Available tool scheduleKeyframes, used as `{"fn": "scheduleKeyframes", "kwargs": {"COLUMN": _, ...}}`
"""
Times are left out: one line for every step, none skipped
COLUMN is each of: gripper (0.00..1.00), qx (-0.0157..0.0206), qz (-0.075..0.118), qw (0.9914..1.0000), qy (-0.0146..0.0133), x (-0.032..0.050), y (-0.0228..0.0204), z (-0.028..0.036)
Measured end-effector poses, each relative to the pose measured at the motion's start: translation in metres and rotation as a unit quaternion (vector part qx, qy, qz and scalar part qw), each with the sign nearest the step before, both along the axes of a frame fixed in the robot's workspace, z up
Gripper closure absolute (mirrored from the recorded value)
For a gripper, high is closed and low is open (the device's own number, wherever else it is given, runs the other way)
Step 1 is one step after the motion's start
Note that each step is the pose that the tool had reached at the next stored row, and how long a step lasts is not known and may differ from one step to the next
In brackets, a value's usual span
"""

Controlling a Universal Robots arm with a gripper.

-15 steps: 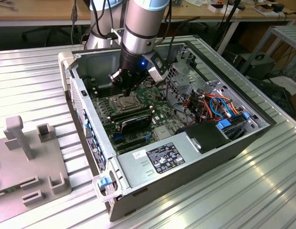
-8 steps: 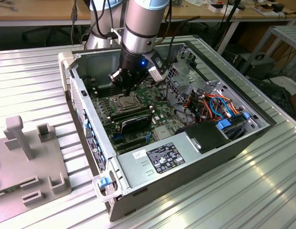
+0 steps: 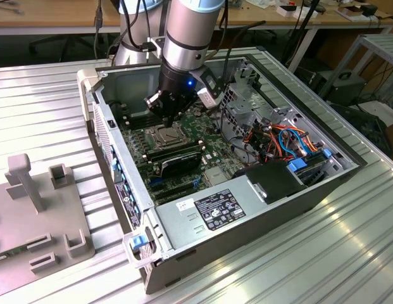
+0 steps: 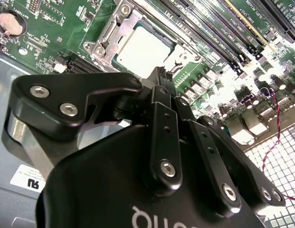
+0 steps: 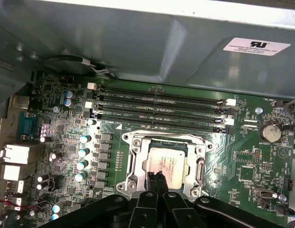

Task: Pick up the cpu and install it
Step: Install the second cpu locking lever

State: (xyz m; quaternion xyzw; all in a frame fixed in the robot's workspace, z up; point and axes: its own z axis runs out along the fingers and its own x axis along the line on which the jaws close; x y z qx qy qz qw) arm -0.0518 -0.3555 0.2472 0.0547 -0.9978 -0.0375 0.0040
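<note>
Over the socket (image 5: 162, 162) inside the case (image 3: 120, 158), end effector (image 5: 157, 175) closed and empty, tips at the edge of the cpu (image 5: 166, 163) lying in it; judgement: check it sits flat before pressing.

A ribbed metal table (image 3: 323, 253) fills the frame, carrying the open computer case (image 3: 247, 209) at centre and a grey fixture block (image 3: 38, 209) at lower left.

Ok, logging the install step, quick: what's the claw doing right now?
Claw: shut, holding nothing, tips over the cpu, which lies in its socket.
</note>
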Motion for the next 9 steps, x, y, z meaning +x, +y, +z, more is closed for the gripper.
{"fn": "scheduleKeyframes", "kwargs": {"gripper": 0.89, "qx": 0.0000, "qz": 0.000, "qw": 1.00000, "qy": 0.0000, "x": 0.0000, "y": 0.0000, "z": 0.0000}}
{"fn": "scheduleKeyframes", "kwargs": {"gripper": 0.89, "qx": 0.0000, "qz": 0.000, "qw": 1.00000, "qy": 0.0000, "x": 0.0000, "y": 0.0000, "z": 0.0000}}
{"fn": "scheduleKeyframes", "kwargs": {"gripper": 0.89, "qx": 0.0000, "qz": 0.000, "qw": 1.00000, "qy": 0.0000, "x": 0.0000, "y": 0.0000, "z": 0.0000}}
{"fn": "scheduleKeyframes", "kwargs": {"gripper": 0.89, "qx": 0.0000, "qz": 0.000, "qw": 1.00000, "qy": 0.0000, "x": 0.0000, "y": 0.0000, "z": 0.0000}}
{"fn": "scheduleKeyframes", "kwargs": {"gripper": 0.89, "qx": 0.0000, "qz": 0.000, "qw": 1.00000, "qy": 0.0000, "x": 0.0000, "y": 0.0000, "z": 0.0000}}
{"fn": "scheduleKeyframes", "kwargs": {"gripper": 0.89, "qx": 0.0000, "qz": 0.000, "qw": 1.00000, "qy": 0.0000, "x": 0.0000, "y": 0.0000, "z": 0.0000}}
{"fn": "scheduleKeyframes", "kwargs": {"gripper": 0.89, "qx": 0.0000, "qz": 0.000, "qw": 1.00000, "qy": 0.0000, "x": 0.0000, "y": 0.0000, "z": 0.0000}}
{"fn": "scheduleKeyframes", "kwargs": {"gripper": 0.89, "qx": -0.0001, "qz": 0.000, "qw": 1.00000, "qy": 0.0000, "x": 0.0000, "y": 0.0000, "z": 0.0001}}
{"fn": "scheduleKeyframes", "kwargs": {"gripper": 0.89, "qx": -0.0001, "qz": 0.000, "qw": 1.00000, "qy": 0.0000, "x": -0.0001, "y": -0.0010, "z": 0.0057}}
